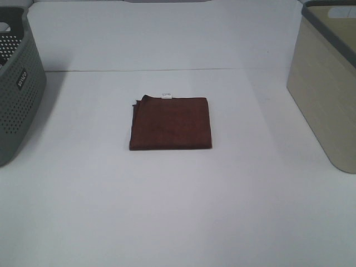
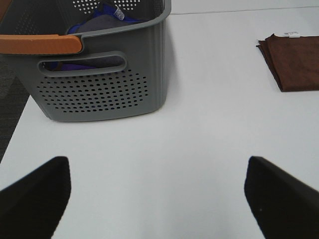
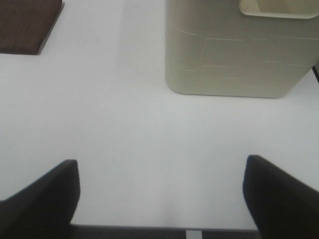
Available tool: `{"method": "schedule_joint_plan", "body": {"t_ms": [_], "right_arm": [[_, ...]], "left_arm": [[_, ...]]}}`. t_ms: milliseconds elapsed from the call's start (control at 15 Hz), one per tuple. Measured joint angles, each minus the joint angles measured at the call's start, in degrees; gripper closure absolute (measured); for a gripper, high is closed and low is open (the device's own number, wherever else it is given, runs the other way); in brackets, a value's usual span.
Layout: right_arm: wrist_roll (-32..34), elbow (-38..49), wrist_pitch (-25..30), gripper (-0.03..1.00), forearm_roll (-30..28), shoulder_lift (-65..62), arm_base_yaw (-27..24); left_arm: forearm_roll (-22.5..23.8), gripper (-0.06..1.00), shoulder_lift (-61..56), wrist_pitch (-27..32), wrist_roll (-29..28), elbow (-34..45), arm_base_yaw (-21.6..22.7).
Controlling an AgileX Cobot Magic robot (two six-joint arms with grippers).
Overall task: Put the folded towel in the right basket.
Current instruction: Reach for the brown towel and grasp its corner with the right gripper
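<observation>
Towel (image 1: 170, 123) — grey basket (image 1: 19, 105) (perforated) well apart

Bright, even light; soft shadows

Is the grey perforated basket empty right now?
No, the left wrist view shows blue and grey fabric lying inside the grey basket.

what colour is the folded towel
Dark reddish brown folded towel, clearest in the exterior high view.
</observation>
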Motion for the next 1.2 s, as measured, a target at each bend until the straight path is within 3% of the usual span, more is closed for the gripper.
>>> {"method": "schedule_joint_plan", "body": {"t_ms": [1200], "right_arm": [[0.0, 0.0, -0.1, 0.11, -0.2, 0.0, 0.0]], "left_arm": [[0.0, 0.06, 0.0, 0.0, 0.0, 0.0, 0.0]]}}
